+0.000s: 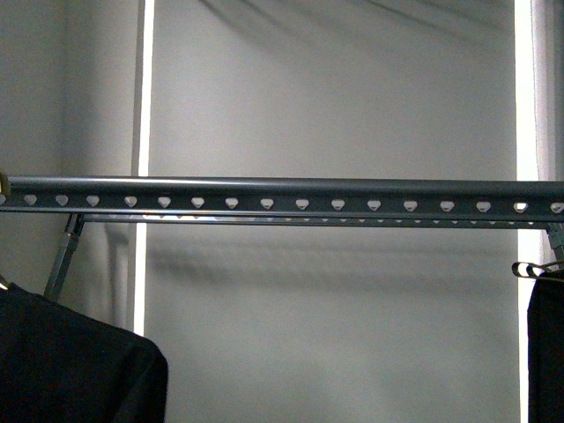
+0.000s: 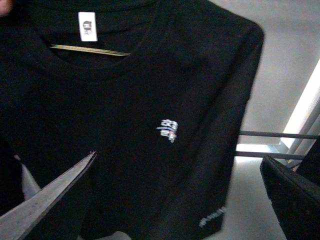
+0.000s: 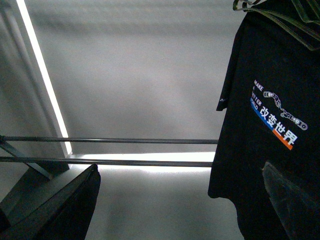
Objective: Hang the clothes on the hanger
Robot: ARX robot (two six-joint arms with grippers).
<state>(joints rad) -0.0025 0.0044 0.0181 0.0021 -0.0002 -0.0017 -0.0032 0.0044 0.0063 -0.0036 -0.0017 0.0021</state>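
Clothes (image 2: 125, 140): a black T-shirt that fills most of the left wrist view, its front to the camera, with a small pale print on the chest and small white print near one sleeve hem.
Neck: a white neck label (image 2: 87, 26) sits inside the collar, and a thin bronze-toned bar (image 2: 90, 50) crosses the neck opening just below it.
Position: in the front view one black shoulder shows in the lower left corner, below the left part of the hanger and apart from it. The frame edge cuts off the top of the garment, so it cannot be told whether its hook sits on the rail.
Hanger (image 1: 282, 189): a long, level, dark grey rail spanning the whole front view, with a row of small shield-shaped holes. A slanted brace (image 1: 63, 260) runs down from its left part.
Left gripper (image 2: 178, 157): fingers spread wide, nothing pinched between them, with the T-shirt lying beyond.
Right gripper (image 3: 180, 167): fingers wide apart and empty, with two thin rods (image 3: 125, 141) running level beyond them.
Other garment (image 3: 270, 125): black, with a white, blue and orange print. In the front view it is at the right edge, below the rail, under a bronze-toned wire loop (image 1: 533, 267).
Backdrop (image 1: 335, 106): plain grey, with bright vertical light strips (image 1: 144, 88).
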